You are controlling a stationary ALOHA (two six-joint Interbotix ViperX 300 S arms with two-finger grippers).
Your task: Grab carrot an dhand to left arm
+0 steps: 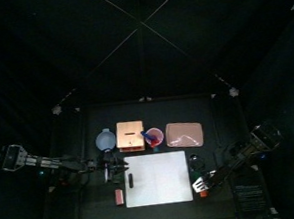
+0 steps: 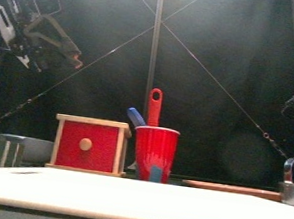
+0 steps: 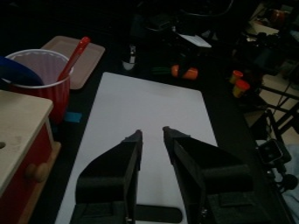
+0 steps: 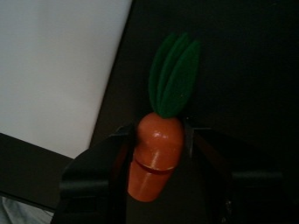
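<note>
My right gripper (image 4: 149, 166) stands spread around the carrot (image 4: 155, 153), a stubby orange toy with flat green leaves lying on the black table (image 4: 246, 79) just beside the white board (image 4: 52, 70), while my left gripper (image 3: 152, 149) hangs parted and empty over that board.

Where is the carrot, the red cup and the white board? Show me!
carrot (image 4: 156, 157): right wrist view, on its orange body between the jaws.
red cup (image 2: 156, 148): front view, on its front wall.
white board (image 3: 152, 109): left wrist view, on its bare middle.
</note>
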